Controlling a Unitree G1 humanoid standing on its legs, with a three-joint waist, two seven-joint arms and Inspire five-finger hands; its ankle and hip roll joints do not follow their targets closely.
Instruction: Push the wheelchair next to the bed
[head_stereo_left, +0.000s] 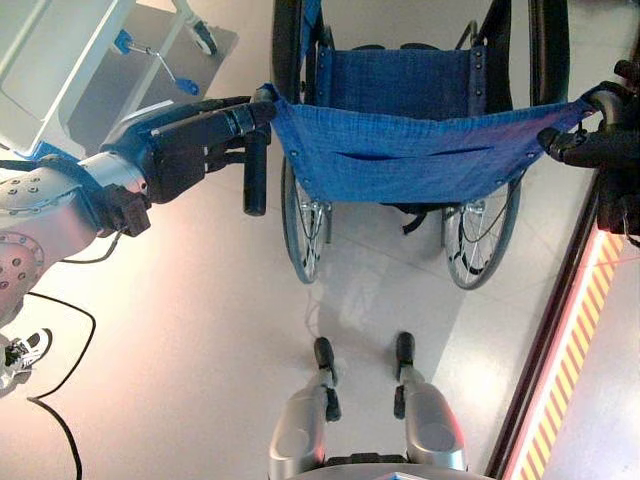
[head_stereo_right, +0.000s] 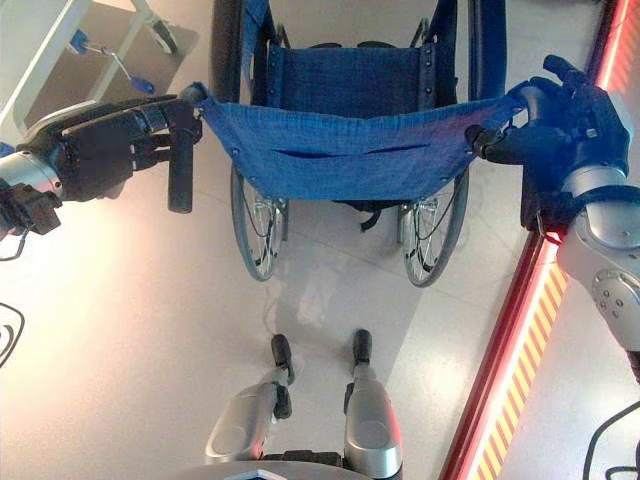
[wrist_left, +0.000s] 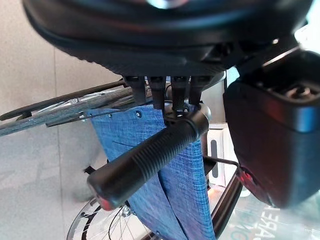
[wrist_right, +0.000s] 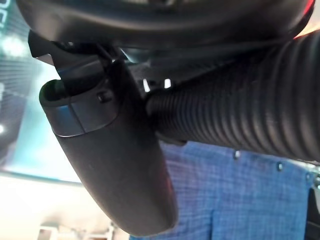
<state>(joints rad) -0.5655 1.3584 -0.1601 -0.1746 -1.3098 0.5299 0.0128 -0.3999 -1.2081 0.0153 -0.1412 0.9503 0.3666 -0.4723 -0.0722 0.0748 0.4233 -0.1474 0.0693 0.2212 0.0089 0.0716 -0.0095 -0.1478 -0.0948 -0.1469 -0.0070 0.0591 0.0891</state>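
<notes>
While straddling the blue fabric-backed wheelchair (head_stereo_left: 400, 140): left hand (head_stereo_left: 185, 150) straight-fingered against black ribbed left push handle (head_stereo_left: 256, 165); right hand (head_stereo_right: 560, 120) open against right handle; white bed frame (head_stereo_left: 60, 70) far left.

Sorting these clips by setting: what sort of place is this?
Probably a hospital or care-room mock-up: a blue-seated wheelchair stands on smooth pale flooring, and a white wheeled bed frame sits at far left.

Silver-grey arms end in dark hands (head_stereo_left: 175, 150), black-fingered.
</notes>
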